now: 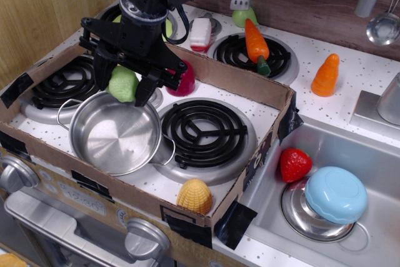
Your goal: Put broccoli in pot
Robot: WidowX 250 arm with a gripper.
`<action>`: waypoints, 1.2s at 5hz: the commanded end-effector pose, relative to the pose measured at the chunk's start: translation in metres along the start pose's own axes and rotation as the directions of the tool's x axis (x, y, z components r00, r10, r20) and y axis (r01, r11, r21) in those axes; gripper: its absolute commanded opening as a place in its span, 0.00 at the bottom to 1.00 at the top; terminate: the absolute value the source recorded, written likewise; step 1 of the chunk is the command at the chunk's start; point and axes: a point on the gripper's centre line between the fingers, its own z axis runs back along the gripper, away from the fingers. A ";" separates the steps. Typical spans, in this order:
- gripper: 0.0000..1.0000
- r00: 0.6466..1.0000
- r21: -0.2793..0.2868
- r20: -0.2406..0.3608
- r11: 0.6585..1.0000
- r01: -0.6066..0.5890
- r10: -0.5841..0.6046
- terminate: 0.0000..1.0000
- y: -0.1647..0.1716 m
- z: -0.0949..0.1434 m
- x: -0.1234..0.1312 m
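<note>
The black gripper [124, 87] has its fingers closed around the broccoli [124, 84] and holds it in the air. The broccoli is over the far rim of the pot [115, 132]. The pot sits at the near left of the stove, inside a box [247, 85].

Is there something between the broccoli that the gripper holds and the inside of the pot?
Nothing visible blocks it. The gripper holds the broccoli over the far rim of the pot, and the pot looks empty. The dark red toy sits behind and to the side, outside the path.
</note>
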 end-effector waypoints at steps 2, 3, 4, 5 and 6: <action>1.00 0.999 -0.064 0.010 0.997 0.033 -0.032 0.00 -0.008 -0.008 0.022; 1.00 0.999 -0.048 -0.009 0.998 0.036 -0.036 0.00 -0.006 -0.003 0.025; 1.00 0.999 -0.021 -0.024 0.999 0.033 -0.033 0.00 -0.006 0.004 0.028; 1.00 0.999 -0.018 -0.019 0.999 0.036 -0.036 0.00 -0.003 0.009 0.029; 1.00 0.997 0.008 0.009 0.997 0.070 -0.071 0.00 -0.002 0.018 0.032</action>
